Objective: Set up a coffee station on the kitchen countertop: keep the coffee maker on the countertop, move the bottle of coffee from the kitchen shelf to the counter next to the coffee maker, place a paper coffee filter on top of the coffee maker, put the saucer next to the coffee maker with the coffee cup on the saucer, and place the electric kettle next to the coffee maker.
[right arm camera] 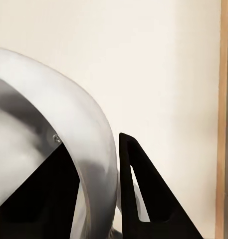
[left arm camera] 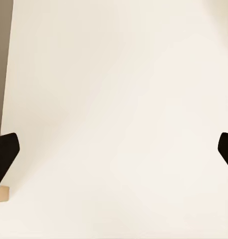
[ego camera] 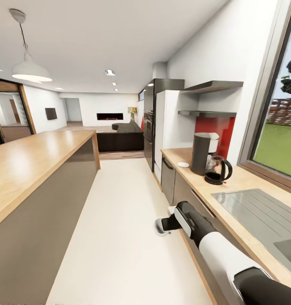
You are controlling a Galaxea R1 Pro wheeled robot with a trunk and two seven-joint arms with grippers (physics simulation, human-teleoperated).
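Head view looks down a kitchen aisle: long light wood-coloured kitchen countertop (ego camera: 241, 182) w/ grey cabinet fronts runs along the robot's right under a window, inset steel sink (ego camera: 264, 216) nearest the camera. Further along it stands the tall matte near-black coffee maker (ego camera: 201, 153), a rounded column w/ a whitish piece on top, too small to say what. Rounded clear-glass electric kettle (ego camera: 217, 170) w/ black base and loop handle sits just beside it, on the sink side. Small flat white saucer (ego camera: 183, 164) lies on the counter on the coffee maker's far side, near but apart. Two dark-grey wall slabs above, the lower being the thin kitchen shelf (ego camera: 207, 113). Wood-topped island (ego camera: 31, 159) on the left, pale floor (ego camera: 116, 237) between. Right arm reaches fwd low over the aisle beside the cabinet fronts, and the right gripper (ego camera: 162, 225) is clenched around a small white coffee cup (ego camera: 161, 231); right wrist view shows the cup's rounded white wall (right arm camera: 69, 129) pressed between the black fingers (right arm camera: 143, 199). Left wrist view: left gripper (left arm camera: 116, 157) released, black fingertips (left arm camera: 5, 154) spread wide at both edges, pale floor beneath.
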